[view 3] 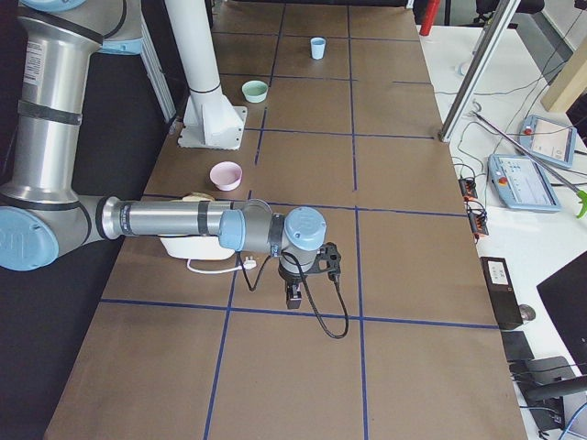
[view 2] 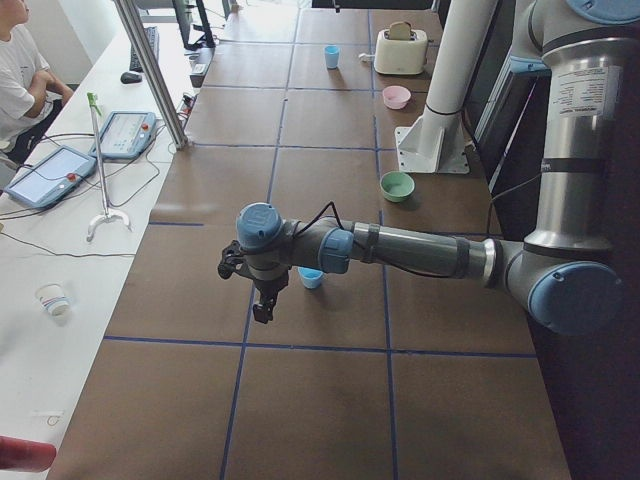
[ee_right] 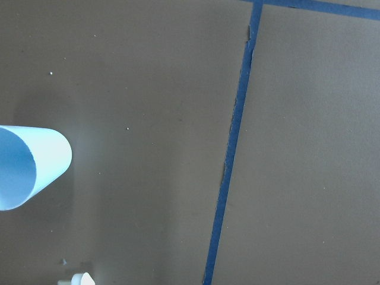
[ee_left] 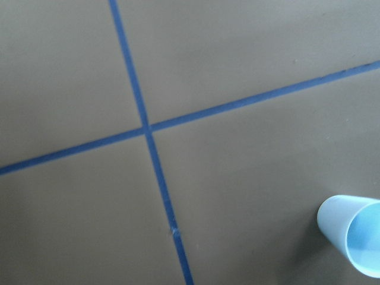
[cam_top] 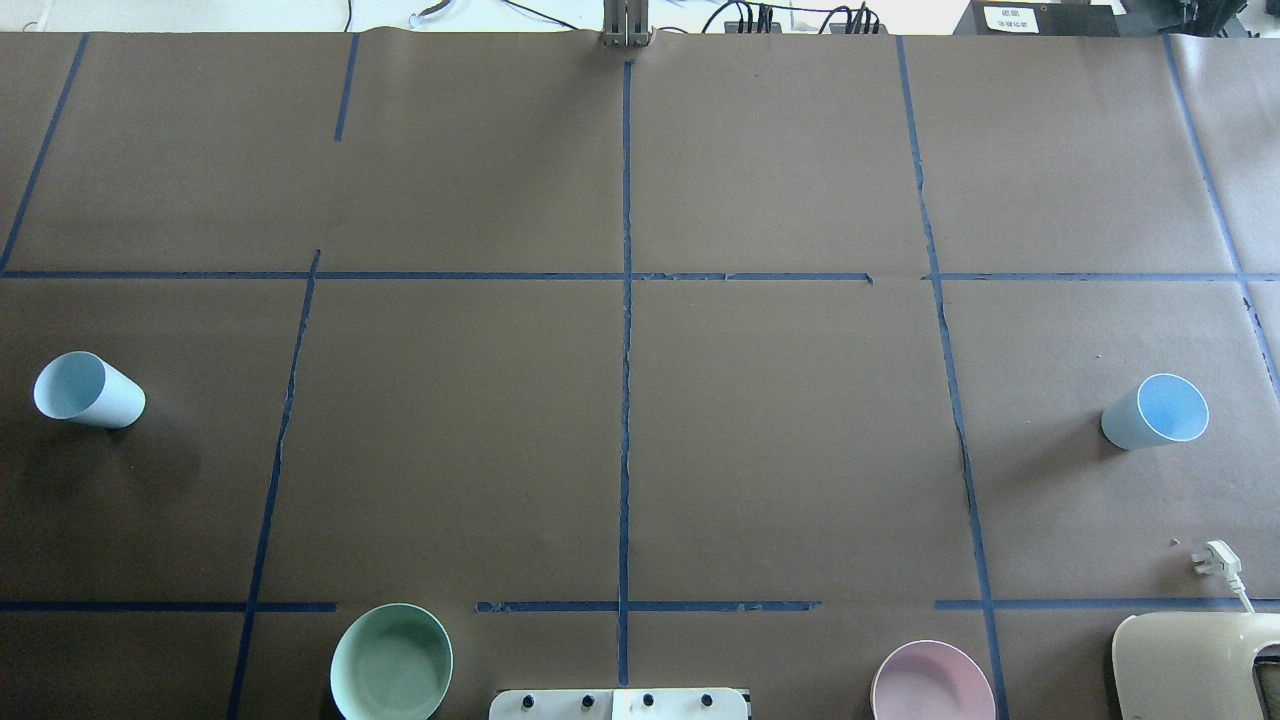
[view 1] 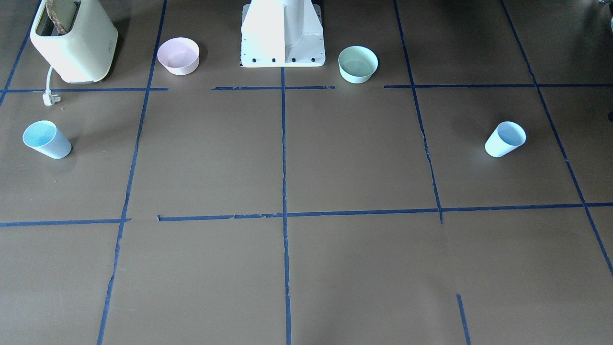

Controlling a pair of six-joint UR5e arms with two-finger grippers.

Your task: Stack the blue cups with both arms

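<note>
Two pale blue cups stand upright, far apart, at opposite ends of the table. One cup (cam_top: 88,390) is on my left side and also shows in the front view (view 1: 505,139) and the left wrist view (ee_left: 353,240). The other cup (cam_top: 1155,411) is on my right side and also shows in the front view (view 1: 46,139) and the right wrist view (ee_right: 29,166). My left gripper (view 2: 262,305) hangs above the table next to its cup (view 2: 311,278). My right gripper (view 3: 293,295) hangs beyond the toaster. Neither shows in the wrist views, so I cannot tell whether they are open or shut.
A pink bowl (view 1: 178,56) and a mint-green bowl (view 1: 357,63) flank the white pedestal (view 1: 282,36). A cream toaster (view 1: 74,43) with a loose plug (view 1: 50,98) stands near the right-side cup. Blue tape lines cross the brown table.
</note>
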